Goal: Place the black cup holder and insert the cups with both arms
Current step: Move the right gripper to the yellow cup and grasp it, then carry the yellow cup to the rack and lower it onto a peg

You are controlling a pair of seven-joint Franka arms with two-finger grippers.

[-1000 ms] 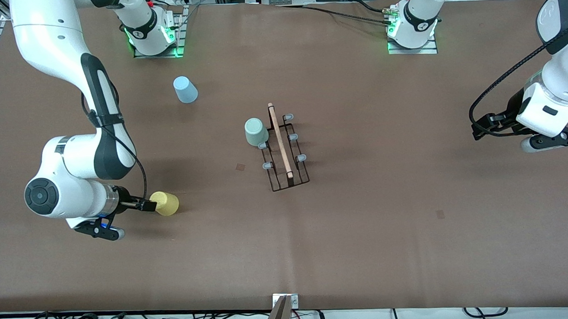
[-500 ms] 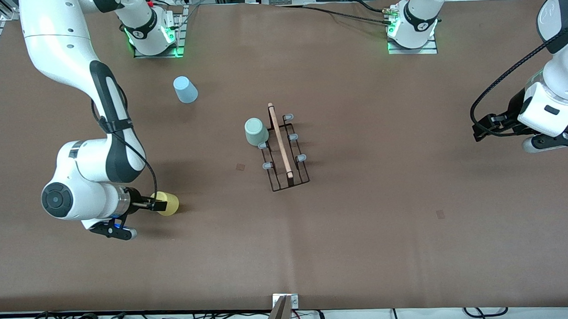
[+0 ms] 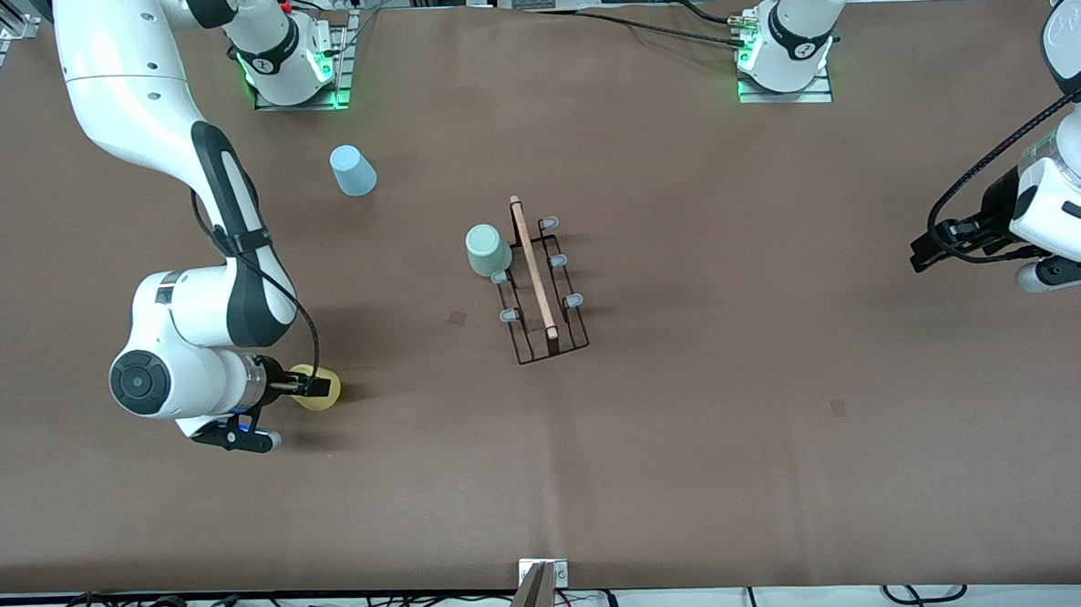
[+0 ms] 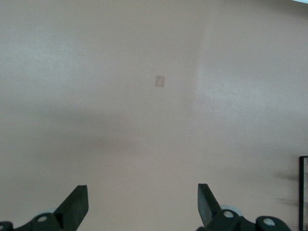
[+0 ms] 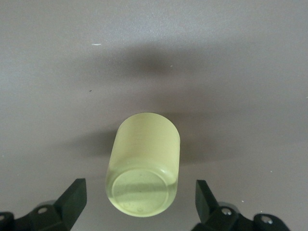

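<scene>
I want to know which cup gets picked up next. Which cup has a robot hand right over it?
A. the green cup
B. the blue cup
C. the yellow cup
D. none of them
C: the right hand is over the yellow cup, open, with a finger on each side of the cup and not touching it, as the right wrist view shows.

The table [image 3: 693,443] is covered with a matt brown sheet, smooth and faintly creased. The yellow cup [image 5: 143,166] looks like satin, slightly see-through plastic, as do the mint cup [image 3: 486,250] and blue cup [image 3: 352,170]. The rack [image 3: 539,281] is thin black wire with a pale wooden rod, and the arms [image 3: 184,292] have glossy white shells.
</scene>
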